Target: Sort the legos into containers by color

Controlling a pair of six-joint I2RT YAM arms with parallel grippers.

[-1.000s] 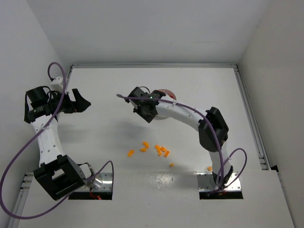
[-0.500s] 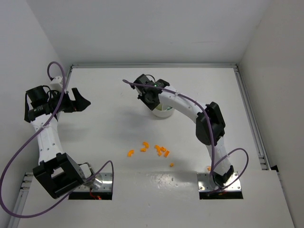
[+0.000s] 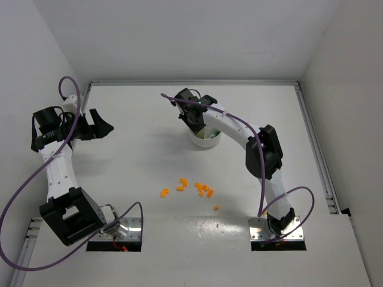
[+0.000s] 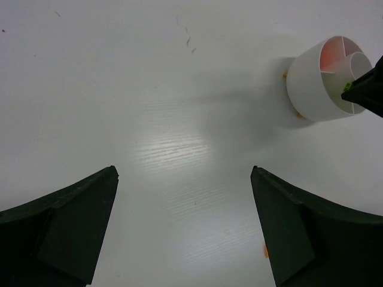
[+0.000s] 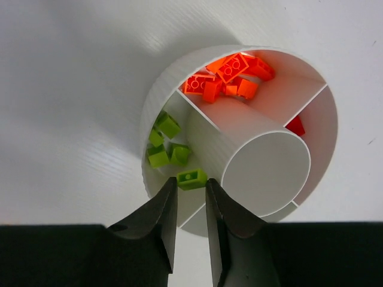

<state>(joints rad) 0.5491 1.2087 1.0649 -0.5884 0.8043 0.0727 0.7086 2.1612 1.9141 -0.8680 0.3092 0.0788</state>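
My right gripper (image 5: 191, 183) is shut on a small green lego (image 5: 192, 178) and holds it over the rim of the round white dish (image 5: 157, 95). Directly below lies the containers' green wedge, holding several green legos (image 5: 164, 143). Another wedge holds orange legos (image 5: 227, 75), and a red one (image 5: 294, 125) lies in a third. The central cup (image 5: 266, 164) looks bare. From above, the right gripper (image 3: 192, 116) hangs over the dish (image 3: 206, 141). My left gripper (image 3: 102, 127) stands open at the far left, nothing between its fingers (image 4: 90, 209).
Several orange legos (image 3: 194, 188) lie scattered mid-table, one more (image 3: 216, 207) nearer the right base. Tiny orange bricks (image 4: 299, 115) sit against the dish's outer wall (image 4: 311, 84). An orange brick (image 4: 265, 251) shows beside my left gripper's right finger. Walls bound the table.
The right arm has stretched toward the back, bringing its gripper with the green lego over the dish, which now shows more fully. The left arm has barely moved.
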